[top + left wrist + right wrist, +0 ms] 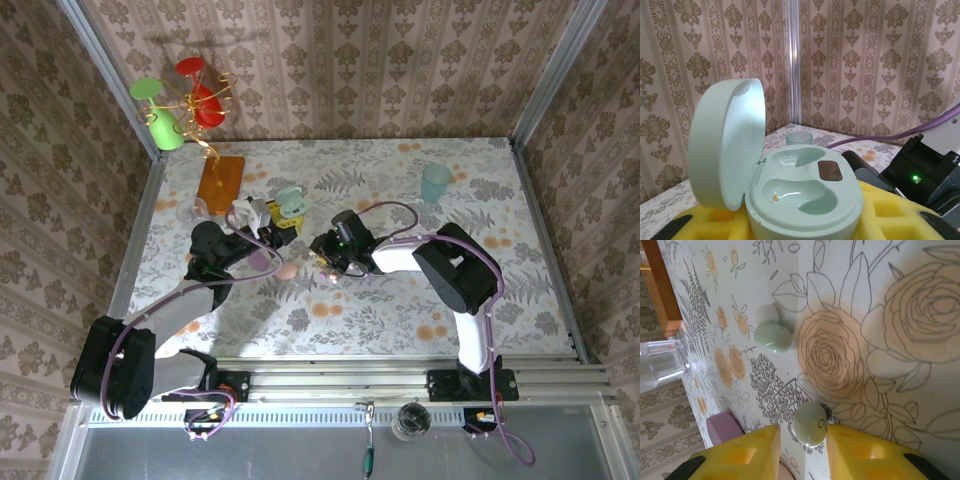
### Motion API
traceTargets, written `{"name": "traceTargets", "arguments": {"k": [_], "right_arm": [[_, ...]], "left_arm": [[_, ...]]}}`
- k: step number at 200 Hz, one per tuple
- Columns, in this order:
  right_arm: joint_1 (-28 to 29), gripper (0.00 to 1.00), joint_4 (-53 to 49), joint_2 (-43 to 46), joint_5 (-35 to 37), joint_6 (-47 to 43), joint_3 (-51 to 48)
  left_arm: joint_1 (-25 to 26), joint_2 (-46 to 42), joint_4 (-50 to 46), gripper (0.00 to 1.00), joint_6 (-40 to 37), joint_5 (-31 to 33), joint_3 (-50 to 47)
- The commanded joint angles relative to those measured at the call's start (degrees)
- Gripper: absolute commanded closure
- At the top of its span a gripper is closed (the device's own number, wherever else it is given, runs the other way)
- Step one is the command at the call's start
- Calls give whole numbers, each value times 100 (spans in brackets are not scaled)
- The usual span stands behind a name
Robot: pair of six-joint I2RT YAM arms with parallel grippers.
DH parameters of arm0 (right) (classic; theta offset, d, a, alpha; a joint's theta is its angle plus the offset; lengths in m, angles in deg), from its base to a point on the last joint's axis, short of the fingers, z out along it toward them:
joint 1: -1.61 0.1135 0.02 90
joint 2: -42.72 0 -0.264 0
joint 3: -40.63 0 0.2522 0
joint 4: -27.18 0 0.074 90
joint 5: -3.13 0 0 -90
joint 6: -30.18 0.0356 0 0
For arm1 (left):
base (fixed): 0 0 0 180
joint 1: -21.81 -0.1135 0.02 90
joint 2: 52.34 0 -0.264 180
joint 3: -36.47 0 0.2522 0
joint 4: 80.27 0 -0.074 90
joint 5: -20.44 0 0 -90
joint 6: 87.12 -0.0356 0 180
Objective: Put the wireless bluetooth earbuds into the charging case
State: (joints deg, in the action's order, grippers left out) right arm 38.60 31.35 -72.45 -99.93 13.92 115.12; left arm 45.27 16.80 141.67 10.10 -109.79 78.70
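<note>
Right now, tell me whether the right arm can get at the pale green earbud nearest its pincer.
Probably yes: the earbud lies on the tablecloth between the right pincer and its yellow fingers, with nothing in the way.

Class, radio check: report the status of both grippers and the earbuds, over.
Left gripper shut on open mint case, wells empty. Right gripper open, straddling one earbud on the table. Second earbud lies beyond, nothing blocking.

bright even light, soft shadows on table (pixel 350 325), glare on mint case (pixel 805 195), near pincer pads (pixel 740 455) blurred
</note>
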Motion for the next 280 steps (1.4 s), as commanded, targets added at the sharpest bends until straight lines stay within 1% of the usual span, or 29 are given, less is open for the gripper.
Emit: {"name": "traceTargets", "arguments": {"k": [1, 62, 106, 152, 180, 216, 257, 271, 274, 280], "right_arm": [[-56, 70, -335, -227, 14, 26, 160], [-58, 80, -861, -312, 47, -233, 273], [-61, 80, -1100, -20, 210, -563, 247], [-158, 80, -1461, 625, 338, -1159, -111], [-300, 80, -1610, 1136, 322, -1582, -529], [-494, 78, -2330, 1844, 485, -2338, -804], [-653, 78, -3122, 2497, 655, -2910, -879], [-660, 77, -3360, 2655, 678, -3095, -833], [-666, 78, -3402, 2687, 675, -3142, -815], [-666, 77, -3485, 2758, 664, -3240, -794]], "left_arm": [[-53, 20, 157, 63, -111, -99, -52], [-61, 90, 224, 63, -104, -133, -61], [-62, 156, 239, 63, -132, -132, -65], [-70, 246, 87, 64, -308, -97, -80], [-48, 348, -300, 64, -633, -66, -60], [-7, 516, -612, 64, -970, -54, -5], [231, 921, -701, 64, -1165, -29, 162], [231, 1051, -701, 64, -1213, -42, 211], [389, 1088, -708, 64, -1222, -50, 227], [442, 1144, -708, 64, -1238, -59, 253]]}}
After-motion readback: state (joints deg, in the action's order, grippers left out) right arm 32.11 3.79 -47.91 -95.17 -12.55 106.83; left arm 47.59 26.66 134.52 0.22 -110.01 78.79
